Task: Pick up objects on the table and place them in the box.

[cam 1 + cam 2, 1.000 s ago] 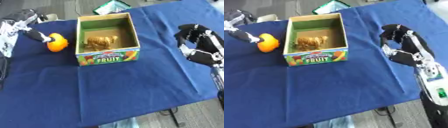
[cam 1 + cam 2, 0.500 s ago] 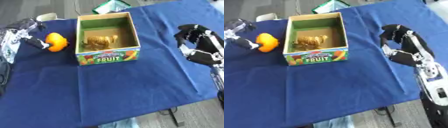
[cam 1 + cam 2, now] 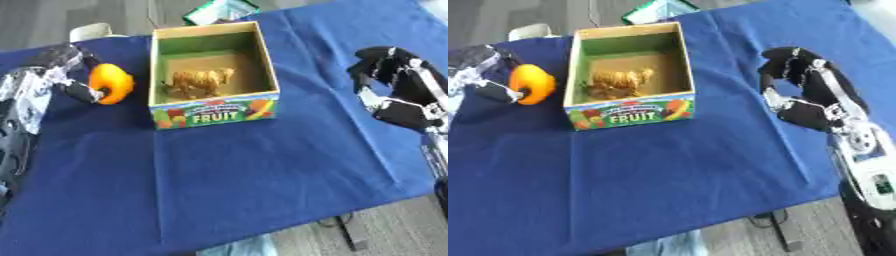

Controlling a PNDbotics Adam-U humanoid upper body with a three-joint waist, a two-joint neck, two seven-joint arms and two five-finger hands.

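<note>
The left hand (image 3: 72, 75) has hold of an orange (image 3: 112, 83), thumb and fingers curled round its left side. The orange sits just to the left of the box (image 3: 213, 107), close to the box's left wall but not over the opening. I cannot tell whether it rests on the blue cloth (image 3: 245, 170) or is lifted a little off it.

The box is an open cardboard carton with a green inside and the word FRUIT printed on its front face, among pictures of fruit. It stands on the cloth-covered tabletop toward the far side, a bit left of the middle. Down inside it, on the brown floor of the box, lies a tan, lumpy thing (image 3: 197, 81); I cannot make out what it is.

The right hand (image 3: 798, 85) hangs over the right side of the tabletop, well apart from the box. Its fingers are bent inward toward the palm, and nothing is between them.

The left arm (image 3: 19, 120), silver and black, runs up the left edge of the scene. Past the far edge of the cloth lies a green and white packet (image 3: 220, 10), and beside it, to the left, a pale rounded object (image 3: 90, 32) that shows only partly.
</note>
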